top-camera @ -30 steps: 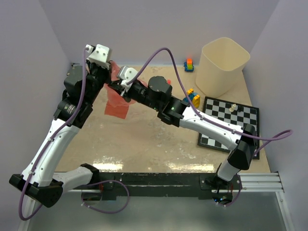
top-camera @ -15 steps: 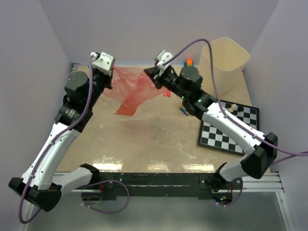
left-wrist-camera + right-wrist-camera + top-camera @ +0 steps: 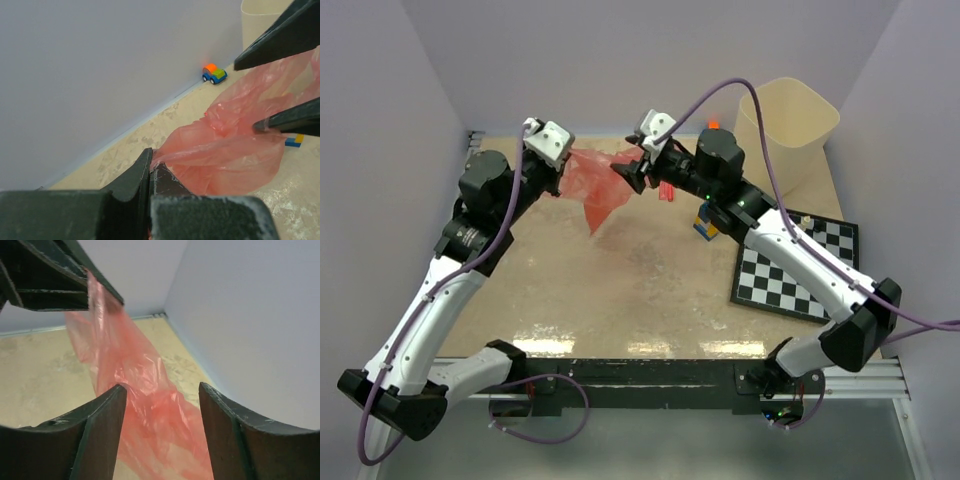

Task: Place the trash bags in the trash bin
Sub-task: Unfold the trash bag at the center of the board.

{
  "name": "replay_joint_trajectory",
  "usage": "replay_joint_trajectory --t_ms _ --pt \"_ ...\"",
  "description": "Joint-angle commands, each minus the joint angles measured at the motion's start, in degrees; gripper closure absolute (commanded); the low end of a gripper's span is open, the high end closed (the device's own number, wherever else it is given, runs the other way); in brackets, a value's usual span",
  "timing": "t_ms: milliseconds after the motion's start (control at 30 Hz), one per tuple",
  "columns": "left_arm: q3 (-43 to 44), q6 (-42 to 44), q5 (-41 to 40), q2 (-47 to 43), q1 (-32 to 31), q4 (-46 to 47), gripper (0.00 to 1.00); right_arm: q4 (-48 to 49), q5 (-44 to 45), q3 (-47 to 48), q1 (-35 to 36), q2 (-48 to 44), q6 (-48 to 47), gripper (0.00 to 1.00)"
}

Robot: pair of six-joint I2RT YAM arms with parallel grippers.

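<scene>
Top external view: one trash bag (thin red film, crinkled) is hung above the surface between the two arms, well apart from the trash bin in the far right corner. The left gripper is at the bag's left end and the right gripper at its right. Also present are a checkerboard and toy blocks, both near the right arm. Left wrist view: the left gripper is pressed together on a gathered corner of the bag, and the film fans out toward the right gripper's fingers, which stand apart, one above the film and one below. A toy car sits at the foot of the wall. Right wrist view: the right gripper is spread, and the bag runs down between its fingers unclamped. Judged: the left gripper alone carries the bag, the pinch probably keeping the limp film lifted and stretched so the right can take a fresh hold. Nothing is in the bin yet.
</scene>
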Motion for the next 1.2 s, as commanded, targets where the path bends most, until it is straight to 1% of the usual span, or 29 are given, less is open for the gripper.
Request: replay_joint_trajectory --t_ms 0,67,167,233,267,333,400,467,500,533,633,667,733,800,900,933,1000,1067,1167 --pt "2.94 0.66 3.16 0.68 0.23 -0.02 1.0 -6.35 -6.88 9.89 1.19 4.78 -5.76 0.31" --pt "3.56 0.74 3.07 0.86 0.15 -0.28 1.0 -8.56 -7.68 12.73 1.63 7.34 -6.29 0.28" --pt "4.26 1.71 1.58 1.03 0.15 -0.89 1.0 -10.05 -10.57 15.28 2.69 9.28 -6.64 0.27" --pt "4.52 1.54 -2.53 1.21 0.15 -0.81 1.0 -9.72 -9.1 15.64 3.48 8.76 -5.69 0.3" --pt "4.61 1.71 -4.3 1.21 0.23 -0.72 1.0 -8.58 -7.52 14.77 3.57 8.06 -4.81 0.34" --pt "4.35 2.94 -4.49 0.95 0.15 -0.37 1.0 -8.22 -3.21 13.36 3.48 7.61 -4.1 0.53" --pt "3.91 3.55 -4.58 0.59 0.15 -0.1 1.0 -8.13 0.74 11.52 2.52 7.09 -3.22 0.75" --pt "3.3 3.38 -4.05 0.51 0.15 -0.1 1.0 -5.5 4.78 9.32 0.68 6.03 0.72 0.88" --pt "3.12 3.12 -3.62 0.51 0.15 -0.19 1.0 -4.62 6.02 9.05 -0.29 5.77 3.0 0.91" --pt "2.95 3.03 -3.0 0.59 0.23 -0.19 1.0 -4.35 6.12 8.96 -1.25 5.68 4.33 0.9" --pt "2.59 3.47 -1.33 0.77 0.15 -0.45 1.0 -5.31 2.88 9.57 -1.7 4.71 1.81 0.72" --pt "2.59 3.73 -1.07 1.03 0.15 -0.72 1.0 -5.66 2.26 9.75 -1.62 4.28 1.44 0.64" --pt "2.51 4.35 -1.76 1.21 0.15 -0.89 1.0 -6.72 1.37 10.36 -1.7 3.57 -0.04 0.54" --pt "3.03 4.7 -2.99 1.91 0.15 -1.68 1.0 -8.91 -1.51 10.8 -1.7 2.52 -3.46 0.45" --pt "3.91 4.7 -3.44 2.97 0.15 -2.56 1.0 -12.69 -8.1 11.07 -1.7 1.11 -8.39 0.34" --pt "3.91 4.79 -3.17 3.05 0.15 -2.48 1.0 -12.87 -9.95 10.72 -1.53 0.67 -9.62 0.31" --pt "4.0 4.79 -2.3 3.05 0.15 -2.39 1.0 -11.91 -12.24 10.19 -1.18 0.49 -9.2 0.27" --pt "4.26 4.7 -1.59 3.32 0.15 -2.56 1.0 -10.94 -11.29 11.06 0.13 2.06 -8.84 0.26" --pt "4.87 4.61 -0.19 3.23 0.15 -2.56 1.0 -12.17 -10.85 14.22 1.37 6.89 -9.89 0.25"
